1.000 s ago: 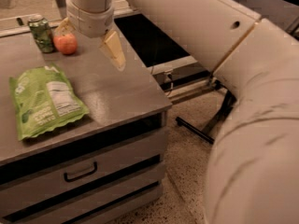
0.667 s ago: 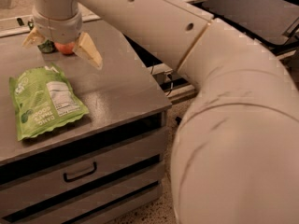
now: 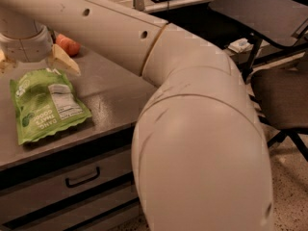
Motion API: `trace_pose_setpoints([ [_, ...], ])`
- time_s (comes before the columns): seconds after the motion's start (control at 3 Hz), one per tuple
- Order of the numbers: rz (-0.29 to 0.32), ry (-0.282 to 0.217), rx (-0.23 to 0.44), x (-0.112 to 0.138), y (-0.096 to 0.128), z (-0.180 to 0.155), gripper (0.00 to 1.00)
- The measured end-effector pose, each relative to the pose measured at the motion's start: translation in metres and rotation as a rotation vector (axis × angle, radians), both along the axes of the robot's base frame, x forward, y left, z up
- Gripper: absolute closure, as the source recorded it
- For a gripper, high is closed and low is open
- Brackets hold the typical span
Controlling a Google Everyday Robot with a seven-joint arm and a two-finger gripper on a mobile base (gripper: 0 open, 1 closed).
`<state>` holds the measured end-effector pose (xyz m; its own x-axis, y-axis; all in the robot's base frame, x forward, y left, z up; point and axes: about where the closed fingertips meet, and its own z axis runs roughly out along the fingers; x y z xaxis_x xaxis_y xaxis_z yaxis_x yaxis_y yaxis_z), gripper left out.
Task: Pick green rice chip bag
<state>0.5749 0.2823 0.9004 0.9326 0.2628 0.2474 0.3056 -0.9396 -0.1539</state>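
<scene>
Gripper (image 3: pixel 32 66) sits far left, at the back of the cabinet top (image 3: pixel 115 93), hanging off the wrist just over the bag's far end. Fingers are apart with nothing between them. One finger (image 3: pixel 63 64) shows clearly on the right, the other is barely in view at the left frame edge.

Bag (image 3: pixel 45 105) lies flat on the top, left side, label panel up, its near end close to the front edge. It's directly below the gripper and extends toward the camera. Only its far end is under the fingers, and most of the pouch is nearer the front edge than the gripper is.

The long axis runs far to near, with the near end skewed a bit right. The finger gap runs roughly left-right, i.e. across that axis, so my read is the jaws already straddle the narrow dimension. The likely next move is mostly a descent, maybe with a small shift toward the camera to bite further in from the far end.

Apple (image 3: pixel 67 44) is just behind the right finger, near but apart from the bag. It's a collision risk if the wrist drifts back.

Drawer handle (image 3: pixel 83 177) is on the cabinet front below. The arm's elbow (image 3: pixel 202 153) fills centre frame. Chair (image 3: pixel 284 95) is at the far right, off the cabinet and irrelevant.
</scene>
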Motion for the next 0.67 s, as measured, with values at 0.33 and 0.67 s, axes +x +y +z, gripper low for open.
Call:
trace_pose_setpoints([
  [0.33,-0.009,-0.002,0.011,0.002,0.000,0.000,0.00],
  [0.67,0.037,0.031,-0.013,-0.003,0.013,-0.024,0.00],
])
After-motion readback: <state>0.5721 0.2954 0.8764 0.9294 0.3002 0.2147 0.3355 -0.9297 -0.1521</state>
